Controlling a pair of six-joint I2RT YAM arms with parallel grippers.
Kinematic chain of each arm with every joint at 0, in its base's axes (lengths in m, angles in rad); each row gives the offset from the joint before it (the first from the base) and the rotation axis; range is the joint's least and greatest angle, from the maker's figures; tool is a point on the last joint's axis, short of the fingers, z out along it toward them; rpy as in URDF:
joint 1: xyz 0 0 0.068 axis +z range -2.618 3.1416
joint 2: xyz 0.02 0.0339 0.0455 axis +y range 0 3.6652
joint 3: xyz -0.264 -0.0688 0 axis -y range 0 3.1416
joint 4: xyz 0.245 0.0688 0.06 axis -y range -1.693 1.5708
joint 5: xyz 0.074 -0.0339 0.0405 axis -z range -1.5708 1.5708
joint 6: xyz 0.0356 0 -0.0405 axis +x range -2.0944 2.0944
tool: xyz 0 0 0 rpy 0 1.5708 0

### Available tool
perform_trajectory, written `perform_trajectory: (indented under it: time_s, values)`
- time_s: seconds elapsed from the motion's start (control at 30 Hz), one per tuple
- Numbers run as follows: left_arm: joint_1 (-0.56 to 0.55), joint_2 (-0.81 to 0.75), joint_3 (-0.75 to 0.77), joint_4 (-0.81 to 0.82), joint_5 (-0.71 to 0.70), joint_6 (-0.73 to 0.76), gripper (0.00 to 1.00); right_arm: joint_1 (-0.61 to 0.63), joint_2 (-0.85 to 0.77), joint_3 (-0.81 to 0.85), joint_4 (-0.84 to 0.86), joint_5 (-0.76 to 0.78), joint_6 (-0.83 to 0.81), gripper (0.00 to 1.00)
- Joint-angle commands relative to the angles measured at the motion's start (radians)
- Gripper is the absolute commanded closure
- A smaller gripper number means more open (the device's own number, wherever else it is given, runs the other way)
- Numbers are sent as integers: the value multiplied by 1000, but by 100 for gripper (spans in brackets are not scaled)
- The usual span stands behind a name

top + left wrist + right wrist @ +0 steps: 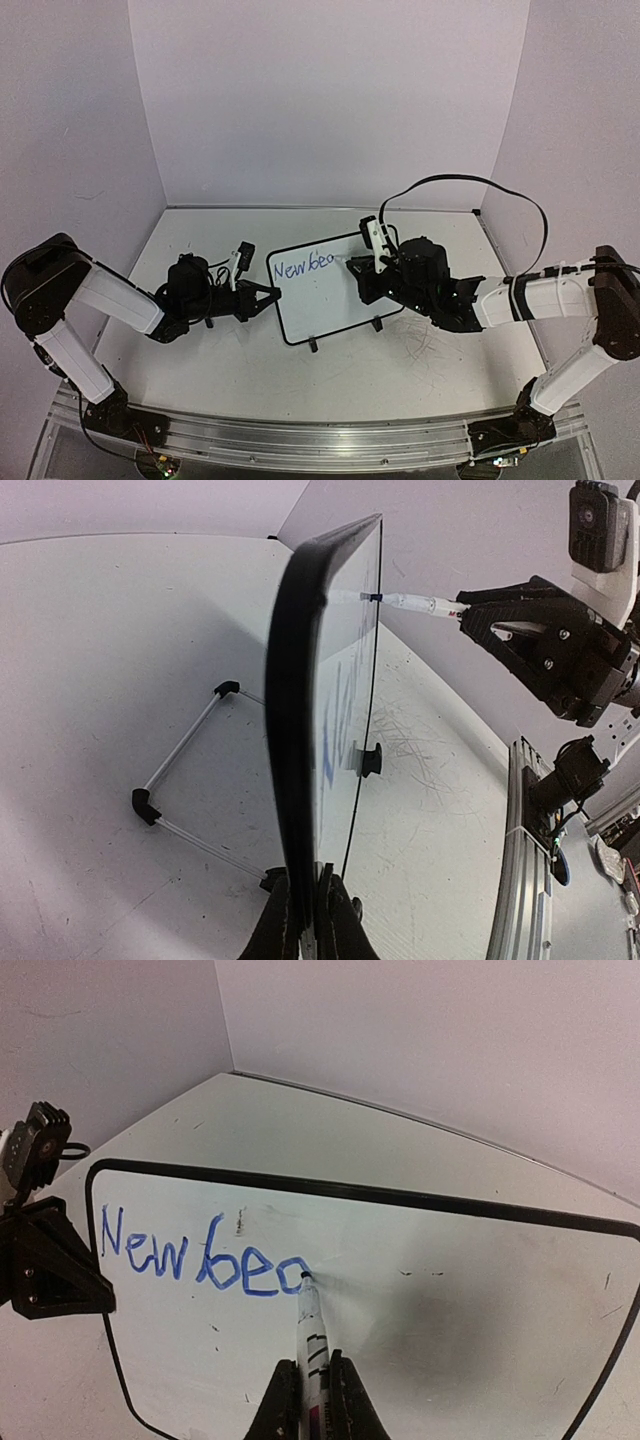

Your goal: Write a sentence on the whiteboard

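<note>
Left jaws pinch the whiteboard (pixel 330 305), right jaws a marker (pixel 311 1345); scuffed white table (pixel 250 370), pale lilac walls (pixel 330 100).

Top camera is looking down on the table (pixel 250 375); wrist cameras are closely sharing the whiteboard (pixel 325 300), left edge-on, right face-on.

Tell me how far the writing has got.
Done: the blue writing reads "New be" plus one rounded, unfinished letter. In hand: the right gripper is shut on the marker, tip on the board at that letter; the left gripper clamps the board's edge. Left: the rest of the sentence; the board's right half is blank apart from faint specks.
</note>
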Motion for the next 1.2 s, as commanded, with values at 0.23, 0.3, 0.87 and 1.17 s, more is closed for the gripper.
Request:
perform_trajectory:
  time_s: [0.23,0.3,0.87,1.17]
  values:
    - [-4,1,1,-102,-32,46,100,-3,-21,-29,-25,-11,19,100]
    - [-4,3,0,-103,-32,46,100,-1,-23,-34,-28,-13,20,100]
    - [-4,-6,-4,-104,-32,45,100,22,-3,-34,-31,-37,31,100]
    - [-4,-9,-9,-104,-36,45,100,22,27,24,1,-38,21,100]
